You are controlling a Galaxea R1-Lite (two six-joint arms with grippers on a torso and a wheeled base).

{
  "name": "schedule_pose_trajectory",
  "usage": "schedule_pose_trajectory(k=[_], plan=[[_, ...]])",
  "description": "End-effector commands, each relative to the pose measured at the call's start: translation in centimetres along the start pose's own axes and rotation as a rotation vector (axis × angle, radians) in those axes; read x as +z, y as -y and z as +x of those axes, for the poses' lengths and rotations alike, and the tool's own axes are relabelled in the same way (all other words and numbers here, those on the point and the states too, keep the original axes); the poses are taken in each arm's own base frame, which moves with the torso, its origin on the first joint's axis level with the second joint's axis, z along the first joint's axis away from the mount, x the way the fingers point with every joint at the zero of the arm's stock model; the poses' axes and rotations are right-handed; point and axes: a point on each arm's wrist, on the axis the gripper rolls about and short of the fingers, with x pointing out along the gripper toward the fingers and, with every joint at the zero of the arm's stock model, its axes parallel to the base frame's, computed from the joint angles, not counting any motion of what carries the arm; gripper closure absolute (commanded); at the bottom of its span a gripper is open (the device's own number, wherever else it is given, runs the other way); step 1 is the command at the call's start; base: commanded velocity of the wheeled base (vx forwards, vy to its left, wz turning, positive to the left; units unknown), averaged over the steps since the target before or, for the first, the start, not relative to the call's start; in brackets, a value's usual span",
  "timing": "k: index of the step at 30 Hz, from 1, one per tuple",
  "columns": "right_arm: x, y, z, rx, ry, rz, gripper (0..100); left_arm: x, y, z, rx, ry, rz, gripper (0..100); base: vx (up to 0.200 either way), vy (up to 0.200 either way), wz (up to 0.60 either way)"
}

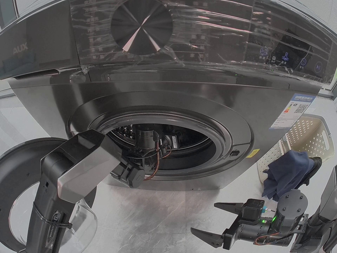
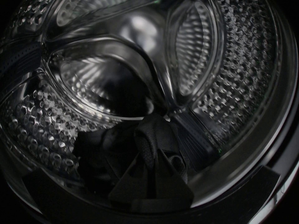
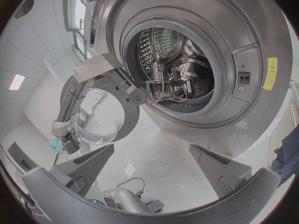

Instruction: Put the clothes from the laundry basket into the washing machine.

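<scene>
head camera faces washing machine [image 1: 168,95]; left wrist inside drum [image 2: 243,72], right wrist outside.

The floor [image 1: 165,215] is grey, marbled and glossy. The washing machine [image 1: 196,99] stands directly on it, its front base meeting the tiles. To the machine's right, just beside its front corner, a white perforated laundry basket [image 1: 309,134] sits on the floor. Nearer the robot, a thin dark cable [image 3: 134,181] loops over the tiles beside a pale square patch [image 3: 130,170].

I see a grey marbled floor [image 1: 168,215] with a thin black cable [image 3: 134,181] lying on it. Farther off, I make out a window [image 3: 73,16] and a white tiled surface [image 3: 28,47] with one lit panel [image 3: 16,81].
</scene>
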Motion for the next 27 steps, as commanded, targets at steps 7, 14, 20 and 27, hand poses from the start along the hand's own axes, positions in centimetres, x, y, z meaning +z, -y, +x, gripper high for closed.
schedule_pose_trajectory(k=[7, 14, 20, 27], plan=[[0.0, 0.0, 0.0, 0.003, 0.001, 0.001, 0, 2.0, -2.2, 2.4, 0.105, 0.147, -0.046, 0, 0.000, 0.000, 0.00], [-0.1, 0.0, 0.0, 0.002, -0.004, 0.001, 0, 2.2, -0.3, 1.0, 0.074, 0.131, -0.047, 0, 0.000, 0.000, 0.00], [-0.2, -0.1, -0.3, 0.005, -0.009, -0.002, 0, 2.4, 2.8, -5.6, 0.006, -0.017, -0.002, 0, 0.000, 0.000, 0.00], [0.0, -1.0, -1.3, 0.050, 0.002, -0.015, 0, 2.7, 5.5, -17.3, -0.170, -0.078, 0.113, 0, 0.000, 0.000, 0.00]])
